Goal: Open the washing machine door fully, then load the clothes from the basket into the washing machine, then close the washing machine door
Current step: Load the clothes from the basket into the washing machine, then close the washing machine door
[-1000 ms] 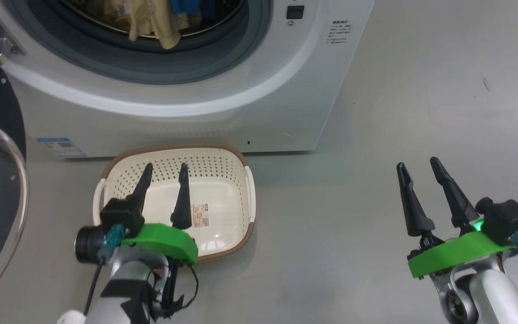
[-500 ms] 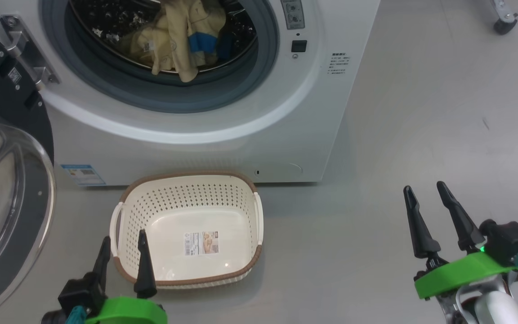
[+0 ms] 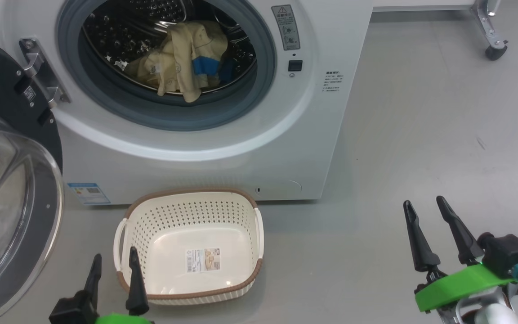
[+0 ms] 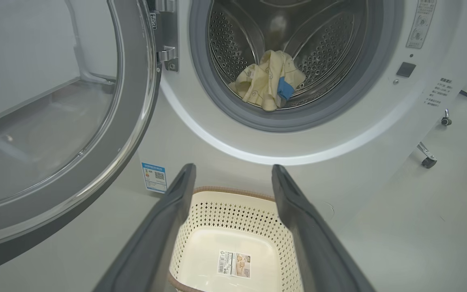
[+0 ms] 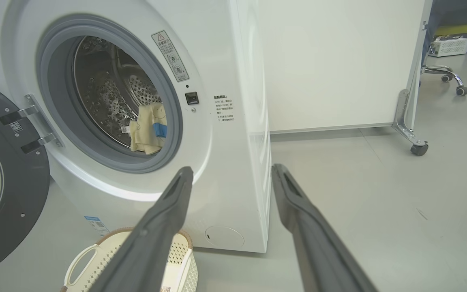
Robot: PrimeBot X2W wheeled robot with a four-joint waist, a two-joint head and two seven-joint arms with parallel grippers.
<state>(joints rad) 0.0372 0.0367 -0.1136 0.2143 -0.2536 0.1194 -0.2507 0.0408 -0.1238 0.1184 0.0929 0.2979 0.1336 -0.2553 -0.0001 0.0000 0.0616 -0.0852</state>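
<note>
- Left gripper point(image 3: 113, 257) stands wide and empty at 7 o'clock in the head view; right gripper point(image 3: 424, 202), equally wide and empty, is at 4 o'clock.
- Soft pale yellow clothes point(image 3: 182, 63) with blue trim lie bunched in the shiny perforated steel drum point(image 3: 119, 40), at 11 o'clock.
- White boxy front-loading washing machine point(image 3: 313, 135) surrounds them, with its large round glossy black washing machine door point(image 3: 11, 202) open wide at 9 o'clock.
- Small cream perforated plastic basket point(image 3: 191, 192) with a brown rim sits on the grey floor point(image 3: 421, 135) at the machine's 6 o'clock, a label sticker point(image 3: 202, 259) on its bottom, just beside the left gripper.
</note>
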